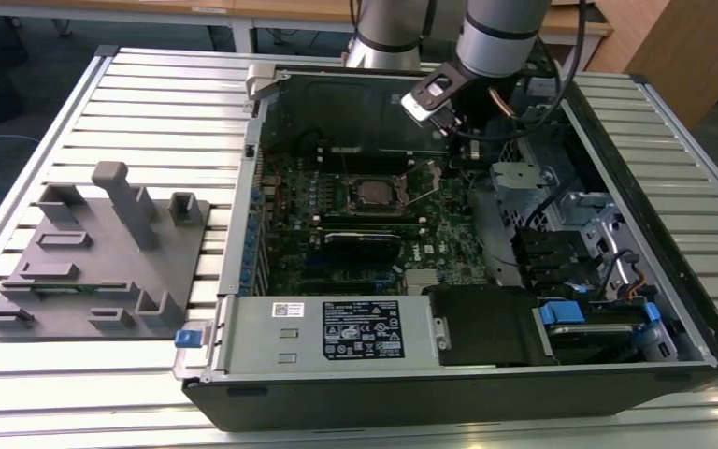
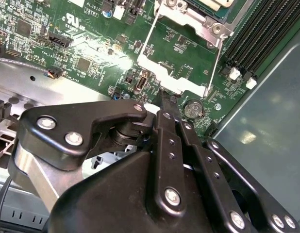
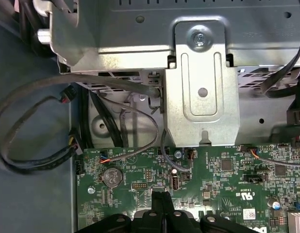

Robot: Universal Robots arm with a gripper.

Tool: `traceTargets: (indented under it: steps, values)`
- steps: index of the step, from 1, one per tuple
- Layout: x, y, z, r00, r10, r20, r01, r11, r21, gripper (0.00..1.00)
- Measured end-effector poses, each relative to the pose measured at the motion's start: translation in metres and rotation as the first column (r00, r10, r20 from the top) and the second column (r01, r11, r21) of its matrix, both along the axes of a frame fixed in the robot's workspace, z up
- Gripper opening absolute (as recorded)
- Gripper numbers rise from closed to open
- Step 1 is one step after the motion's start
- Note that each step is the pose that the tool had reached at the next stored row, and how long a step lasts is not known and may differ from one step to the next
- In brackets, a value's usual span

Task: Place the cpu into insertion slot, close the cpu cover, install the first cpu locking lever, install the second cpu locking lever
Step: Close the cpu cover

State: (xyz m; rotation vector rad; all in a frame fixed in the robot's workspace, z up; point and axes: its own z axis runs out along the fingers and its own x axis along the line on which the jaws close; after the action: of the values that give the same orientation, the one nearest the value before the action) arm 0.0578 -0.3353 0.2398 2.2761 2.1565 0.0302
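Standing by the rig: the gripper (image 2: 162,99) has its black, bolted link fingers pinched tight together, pad to pad. The tip sits just beside the near edge of the cpu cover (image 2: 164,73), and I can't tell if it's actually touching. The cover is a thin, shiny metal frame lying open on the green motherboard (image 2: 91,43), with thin wire levers (image 2: 149,36) along its sides. Past it, the second wrist view catches a sliver of a pale slab with a yellowish edge in the socket frame, which looks like the cpu (image 2: 213,4), seated. The exterior view shows the insertion slot (image 1: 349,193) as a small brownish-rimmed square mid-board inside the open black case (image 1: 658,234). The first wrist view adds a folded grey steel bracket (image 3: 201,82), looped black cables (image 3: 33,111) and a round coin cell (image 3: 111,177). The power supply box (image 1: 259,337) carries a white barcode tag and a black printed sticker, and the board has white silk-screen lettering.
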Motion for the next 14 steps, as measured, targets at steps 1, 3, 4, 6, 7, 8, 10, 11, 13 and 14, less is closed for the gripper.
traceTargets:
  steps: [1, 3, 4, 6, 7, 8, 10, 11, 13, 14]
  values:
    - [-0.0005, 0.0, -0.0004, 1.0, 0.0, 0.0, 0.0, 1.0, -0.0001, 0.1]
    - [-0.002, 0.0, -0.001, 1.0, 0.0, 0.0, 0.0, 1.0, -0.0002, 0.1]
    - [-0.0028, 0.0, -0.0011, 1.0, 0.0, 0.0, 0.0, 1.0, -0.0002, 0.1]
    - [-0.0049, 0.0, -0.0015, 1.0, 0.0, 0.0, 0.0, 1.0, 0.0001, 0.1]
    - [-0.0062, 0.0, -0.0016, 1.0, 0.0, 0.0001, 0.0, 1.0, 0.0001, 0.1]
    - [-0.0078, 0.0, -0.0017, 1.0, 0.0, 0.0, 0.0, 1.0, 0.0, 0.1]
    - [-0.0113, 0.0, -0.0018, 1.0, 0.0, 0.0002, 0.0, 1.0, -0.0002, 0.1]
    - [-0.0132, 0.0, -0.0018, 1.0, 0.0, 0.0006, 0.0, 1.0, -0.0001, 0.1]
    - [-0.0179, 0.0, -0.0019, 1.0, 0.0, 0.0021, 0.0, 1.0, 0.0, 0.1]
    - [-0.0205, 0.0, -0.0019, 1.0, 0.0, 0.0032, 0.0, 1.0, -0.0001, 0.1]
